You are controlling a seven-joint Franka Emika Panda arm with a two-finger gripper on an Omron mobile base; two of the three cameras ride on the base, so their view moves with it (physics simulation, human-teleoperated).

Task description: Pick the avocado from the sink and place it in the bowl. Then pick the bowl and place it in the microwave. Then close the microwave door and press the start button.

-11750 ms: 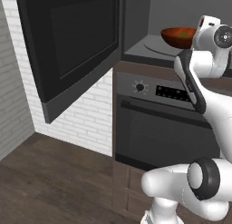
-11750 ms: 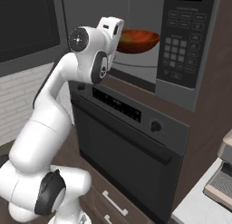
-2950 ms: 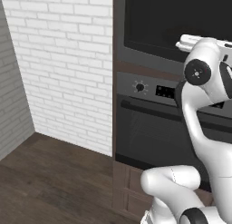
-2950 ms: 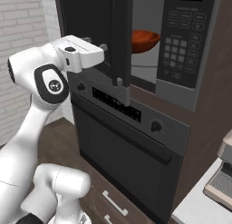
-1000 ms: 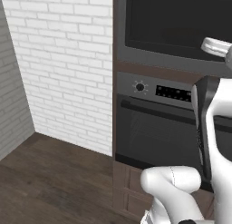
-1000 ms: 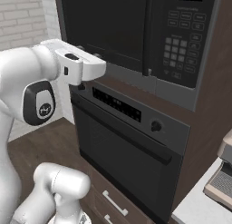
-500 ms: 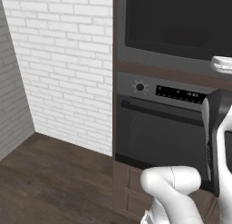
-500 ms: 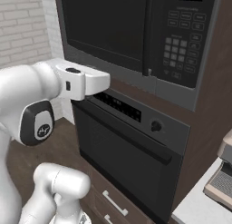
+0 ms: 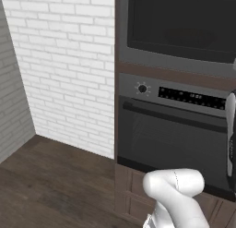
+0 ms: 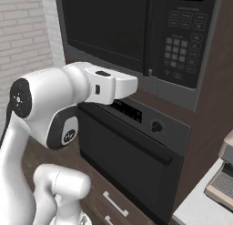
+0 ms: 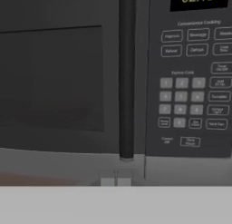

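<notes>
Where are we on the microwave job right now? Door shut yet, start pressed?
Done: the microwave door sits flush and closed; the bowl and the avocado can't be made out behind its dark glass. In hand: the end effector, shut and empty, faces the keypad from below the door handle. Left: pressing the start button; it has not reached the buttons yet.

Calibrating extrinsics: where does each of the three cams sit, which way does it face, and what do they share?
Left base view: behind the arm's left, facing the brick wall, the oven and the shut microwave door; white arm link at lower right.
Right base view: behind the arm's right, facing the microwave and oven; arm reaches in from the left.
Hand view: on the hand, close to the microwave's keypad and door handle.
Shared: microwave door in all three; oven in both base views.
</notes>
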